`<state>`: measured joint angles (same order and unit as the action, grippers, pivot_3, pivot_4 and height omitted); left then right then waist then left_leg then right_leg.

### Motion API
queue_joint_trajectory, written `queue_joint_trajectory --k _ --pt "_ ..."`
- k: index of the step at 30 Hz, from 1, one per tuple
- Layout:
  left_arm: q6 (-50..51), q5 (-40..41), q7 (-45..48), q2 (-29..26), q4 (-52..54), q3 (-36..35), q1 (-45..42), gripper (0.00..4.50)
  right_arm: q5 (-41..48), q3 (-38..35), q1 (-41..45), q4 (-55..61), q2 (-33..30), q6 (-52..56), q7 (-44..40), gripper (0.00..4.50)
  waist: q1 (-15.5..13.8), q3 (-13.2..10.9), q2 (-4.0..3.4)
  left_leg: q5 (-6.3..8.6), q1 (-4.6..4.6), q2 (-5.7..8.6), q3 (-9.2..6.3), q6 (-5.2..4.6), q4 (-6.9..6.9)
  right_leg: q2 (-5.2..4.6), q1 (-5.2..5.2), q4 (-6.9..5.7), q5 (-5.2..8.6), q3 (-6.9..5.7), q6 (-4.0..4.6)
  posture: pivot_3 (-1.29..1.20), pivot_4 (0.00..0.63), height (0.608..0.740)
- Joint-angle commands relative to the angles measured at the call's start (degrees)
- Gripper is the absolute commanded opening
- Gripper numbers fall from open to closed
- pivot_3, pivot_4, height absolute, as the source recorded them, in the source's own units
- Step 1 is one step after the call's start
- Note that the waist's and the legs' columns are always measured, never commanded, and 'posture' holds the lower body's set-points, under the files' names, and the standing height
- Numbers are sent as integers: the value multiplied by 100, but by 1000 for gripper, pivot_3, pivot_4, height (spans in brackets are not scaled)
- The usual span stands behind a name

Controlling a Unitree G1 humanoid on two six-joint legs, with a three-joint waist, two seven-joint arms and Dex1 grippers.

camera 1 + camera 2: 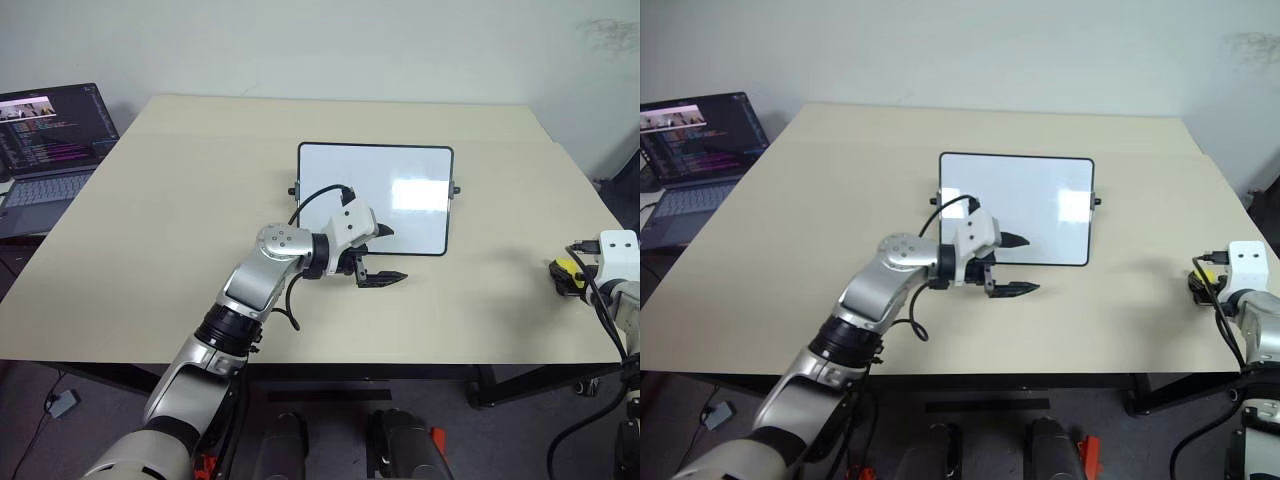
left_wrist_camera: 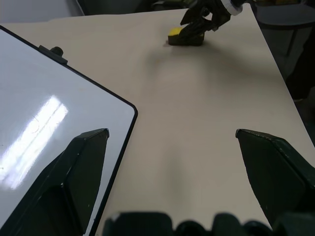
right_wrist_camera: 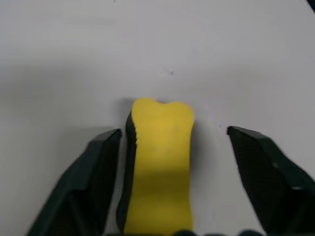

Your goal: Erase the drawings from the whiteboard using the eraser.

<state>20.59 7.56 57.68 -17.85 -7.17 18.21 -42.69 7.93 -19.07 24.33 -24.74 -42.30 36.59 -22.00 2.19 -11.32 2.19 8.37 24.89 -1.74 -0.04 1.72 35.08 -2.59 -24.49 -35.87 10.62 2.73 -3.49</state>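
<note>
While the yellow eraser (image 3: 160,167) lay on the surface (image 1: 200,250) near its right edge, my right claw (image 3: 167,182) stood around it with its two black fingers spread wide. One finger (image 3: 91,182) sat just beside the eraser's dark side, and the other finger (image 3: 268,177) stood apart from it with bare surface between. I had no hold on the eraser; it rested flat between the fingers. From my head I saw only a bit of its yellow beside the white housing of my right wrist (image 1: 618,250).

The whiteboard (image 1: 400,180) lay flat near the middle of the surface, well apart from the eraser. Its white face looked clean, with only glare showing on it, and I could make out no drawings there. A small knob stood out on each short side of its thin dark frame.

My left claw (image 1: 380,255) hung over the near edge of the whiteboard, pointing to my right, its fingers wide apart and holding nothing. One finger (image 2: 74,172) was above the board's corner, the other finger (image 2: 275,167) over bare surface.

An open laptop (image 1: 50,140) stood off the far left corner of the surface.
</note>
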Motion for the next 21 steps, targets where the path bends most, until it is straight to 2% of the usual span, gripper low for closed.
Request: queue_joint_trajectory --k 1,6,11,15,21 --pt "-119 1 11 -47 107 -64 -107 4500 59 -48 142 185 -214 -23 -121 4470 3 0 0 0 -2 0 0 0 0 0 3 0 0 0 0 0 150 740" --pt "-16 111 -92 -222 171 -356 -124 4500 196 25 297 1044 -404 468 -392 4470 32 -2 -3 0 -4 0 -1 0 0 0 3 0 1 0 1 0 150 740" --pt "-46 198 -447 -428 25 -910 -204 4500 337 99 649 1597 -269 773 -366 4470 93 -2 -3 0 -6 -1 -5 0 0 0 4 0 1 -2 1 0 150 740" --pt "-174 153 -1067 -699 -355 -1573 -202 4500 286 248 1120 1368 311 298 -60 4470 127 -2 -3 0 -10 -1 -6 0 0 0 6 0 1 -4 2 0 150 740" --pt "-377 89 -1802 -874 -612 -2080 -42 4500 179 291 1367 756 1050 -795 376 4470 66 -2 -2 0 -4 0 -6 0 -3 -1 8 3 1 -5 1 0 150 740"
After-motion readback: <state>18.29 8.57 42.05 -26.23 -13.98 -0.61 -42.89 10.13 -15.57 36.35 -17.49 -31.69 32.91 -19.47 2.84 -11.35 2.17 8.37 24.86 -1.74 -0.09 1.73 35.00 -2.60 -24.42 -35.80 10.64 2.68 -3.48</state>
